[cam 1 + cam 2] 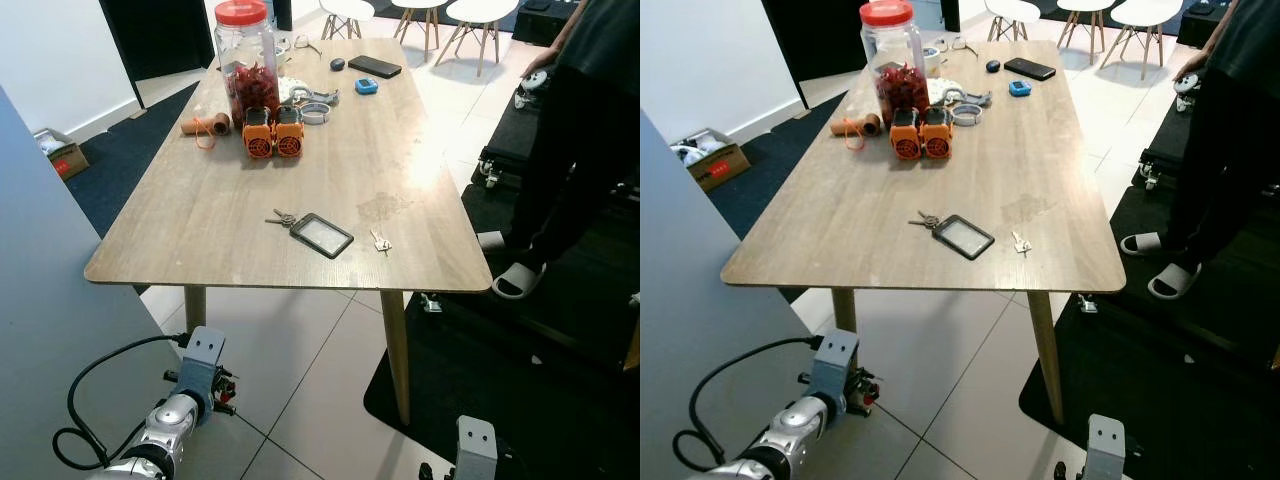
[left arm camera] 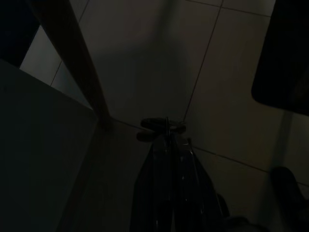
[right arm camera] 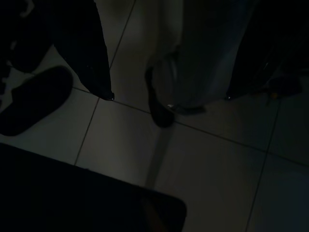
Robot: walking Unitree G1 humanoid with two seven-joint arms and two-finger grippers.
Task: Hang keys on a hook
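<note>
While keys lie on table, left claw hangs well below

Table: light wood-grain top, matt, pale scuffed patch near right edge; wooden legs.
Keys: bare metal, dull shine.
Card holder: dark frame, clear glossy window.
Jar: transparent plastic or glass, red plastic lid.
Floor: pale tiles, smooth, slight sheen.
Left arm: silver metal, satin; black rubbery cable.
</note>
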